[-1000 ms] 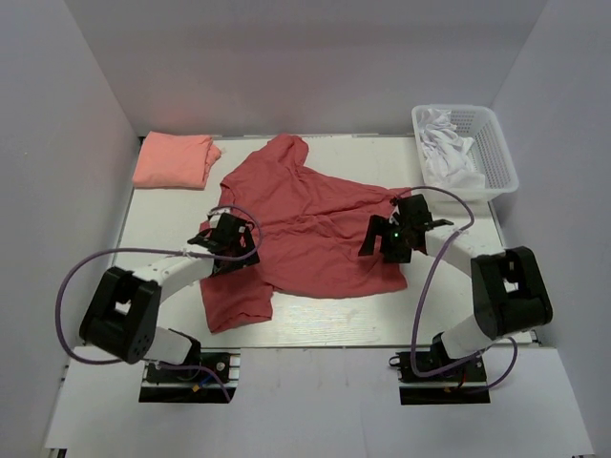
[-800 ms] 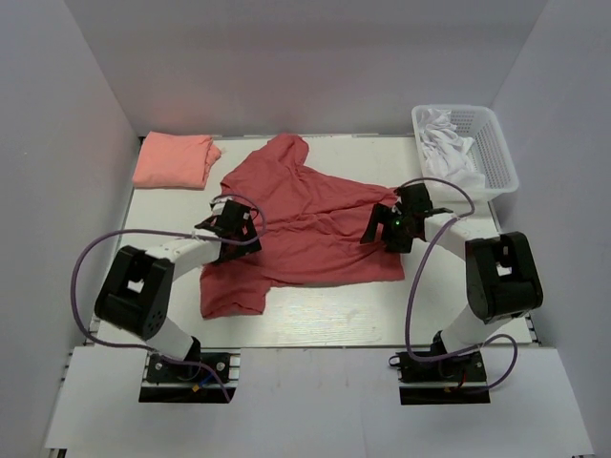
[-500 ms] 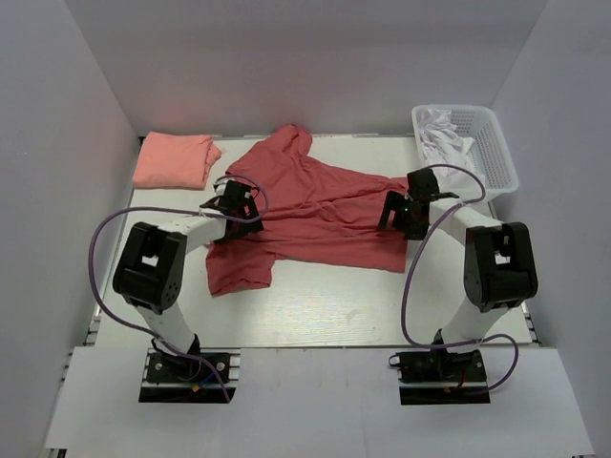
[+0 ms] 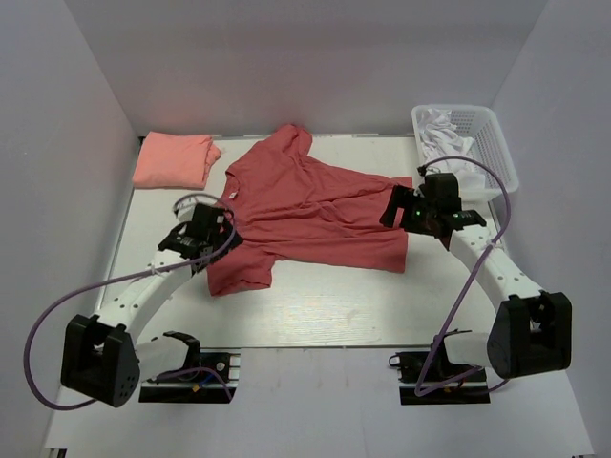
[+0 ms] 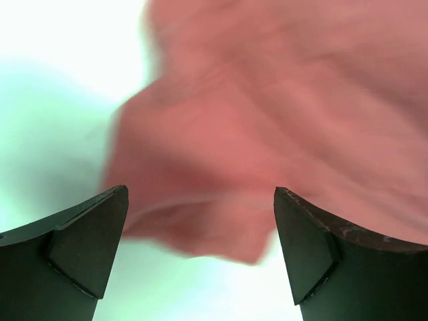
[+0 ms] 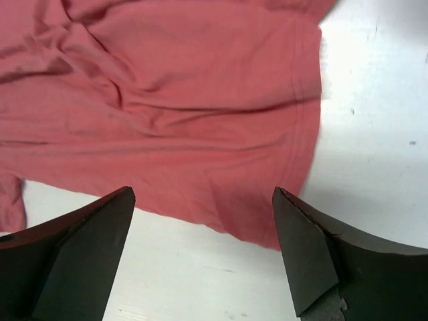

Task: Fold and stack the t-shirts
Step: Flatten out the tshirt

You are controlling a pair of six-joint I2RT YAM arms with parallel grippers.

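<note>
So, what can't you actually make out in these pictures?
- Left wrist view: the brick-red t-shirt is blurred, so its seams and folds are unreadable.
- Top view: the white cloth in the basket is too small to identify.
- Top view: the right gripper covers part of that shirt.
- Top view: the folded salmon-pink t-shirt hides its own lower layers.

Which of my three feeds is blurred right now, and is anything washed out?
Left wrist: the red shirt is smeared by blur and the table is blown out with a greenish tint, though the fingers look sharp. Right wrist: sharp, wrinkles and hem stitching readable. Top: in focus, evenly lit, only soft shadows.
</note>
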